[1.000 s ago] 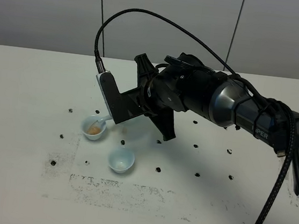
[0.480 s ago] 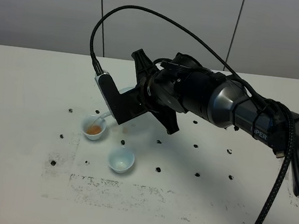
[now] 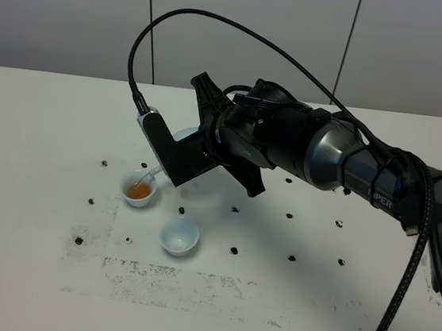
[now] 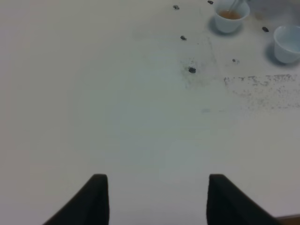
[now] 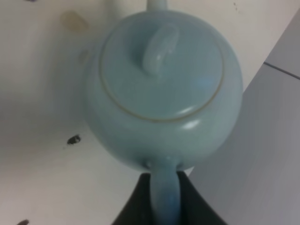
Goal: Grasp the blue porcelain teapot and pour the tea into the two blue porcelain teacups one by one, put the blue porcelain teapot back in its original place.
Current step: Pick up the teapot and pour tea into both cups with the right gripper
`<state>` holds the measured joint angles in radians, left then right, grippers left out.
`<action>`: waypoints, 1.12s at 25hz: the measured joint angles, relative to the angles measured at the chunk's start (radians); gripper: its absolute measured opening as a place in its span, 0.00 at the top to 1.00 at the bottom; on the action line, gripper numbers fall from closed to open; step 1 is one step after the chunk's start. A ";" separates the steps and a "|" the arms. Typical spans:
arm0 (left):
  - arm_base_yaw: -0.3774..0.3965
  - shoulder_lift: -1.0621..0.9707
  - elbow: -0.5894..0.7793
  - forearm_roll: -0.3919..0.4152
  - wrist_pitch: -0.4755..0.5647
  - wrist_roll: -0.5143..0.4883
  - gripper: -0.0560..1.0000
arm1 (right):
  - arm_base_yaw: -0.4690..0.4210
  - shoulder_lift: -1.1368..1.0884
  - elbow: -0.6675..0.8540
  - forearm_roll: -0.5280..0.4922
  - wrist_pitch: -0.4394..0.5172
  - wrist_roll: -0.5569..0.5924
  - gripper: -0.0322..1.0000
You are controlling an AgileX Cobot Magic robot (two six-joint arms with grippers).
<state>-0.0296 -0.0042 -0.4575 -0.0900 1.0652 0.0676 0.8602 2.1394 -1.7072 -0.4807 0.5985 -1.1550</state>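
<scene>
Right fingers (image 5: 138,212) clamped on teapot (image 5: 161,93) handle, one each side; left fingers (image 4: 93,199) apart, holding nothing

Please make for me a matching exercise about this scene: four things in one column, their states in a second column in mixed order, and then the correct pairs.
Farther and nearer are as the high camera sees them.

Things
1. teapot
2. farther cup
3. nearer cup
4. left gripper

States
a. empty
b. jaws apart, holding nothing
c. gripped by its handle
d. holds orange-brown tea

Pairs: 1-c, 2-d, 3-a, 4-b
</scene>
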 joint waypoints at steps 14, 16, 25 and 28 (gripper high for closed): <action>0.000 0.000 0.000 0.000 0.000 0.000 0.48 | 0.004 0.000 0.000 -0.022 0.000 0.000 0.94; 0.000 0.000 0.000 0.000 0.000 -0.001 0.48 | 0.007 0.000 0.000 -0.022 0.000 0.000 0.94; 0.000 0.000 0.000 0.000 0.000 -0.001 0.48 | 0.010 0.000 0.000 -0.021 0.000 0.000 0.94; 0.000 0.000 0.000 0.000 0.000 -0.001 0.48 | 0.010 0.000 0.000 -0.007 0.000 0.000 0.94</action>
<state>-0.0296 -0.0042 -0.4575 -0.0900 1.0652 0.0666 0.8707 2.1394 -1.7072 -0.4879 0.5985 -1.1550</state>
